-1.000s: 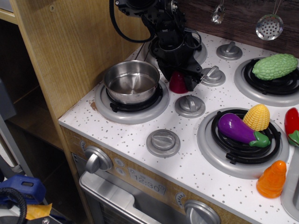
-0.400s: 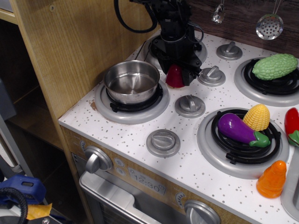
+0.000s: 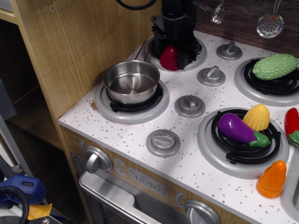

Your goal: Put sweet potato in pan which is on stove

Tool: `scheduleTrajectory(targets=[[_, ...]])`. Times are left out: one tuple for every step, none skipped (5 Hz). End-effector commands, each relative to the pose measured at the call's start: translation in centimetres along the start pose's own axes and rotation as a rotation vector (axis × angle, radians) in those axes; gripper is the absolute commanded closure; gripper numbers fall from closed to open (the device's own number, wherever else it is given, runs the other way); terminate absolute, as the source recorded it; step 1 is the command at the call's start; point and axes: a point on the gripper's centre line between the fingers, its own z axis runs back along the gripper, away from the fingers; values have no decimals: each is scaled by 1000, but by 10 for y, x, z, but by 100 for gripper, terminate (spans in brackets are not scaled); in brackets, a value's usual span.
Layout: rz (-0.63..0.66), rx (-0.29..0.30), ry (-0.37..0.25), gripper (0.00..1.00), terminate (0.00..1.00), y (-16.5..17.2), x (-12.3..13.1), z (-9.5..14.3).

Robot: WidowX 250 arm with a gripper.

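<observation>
Now the stove [image 3: 140, 135] looks as it did a second ago, white speckled top with the pan [image 3: 131, 81] sitting empty on the front-left burner, and none of the other toys on the right side has shifted. What has changed is the arm: it has risen and drawn back toward the rear burner, so it now stands higher in view than before. The gripper [image 3: 171, 57] is pinched on the sweet potato [image 3: 168, 58], its black fingers on either side of the red toy, which a second ago was down on the stove top beside the pan and now appears to hang clear above the back-left ring. By my reading the pick has succeeded; what remains is carrying it forward and left over the pan's rim and letting go.
</observation>
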Motion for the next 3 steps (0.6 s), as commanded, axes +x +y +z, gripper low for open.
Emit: scheduleTrajectory(targets=[[37, 47, -42, 100, 0, 16, -9, 46], [59, 52, -56, 100, 0, 26, -32, 42], [82, 9, -58, 100, 0, 36, -49, 30]])
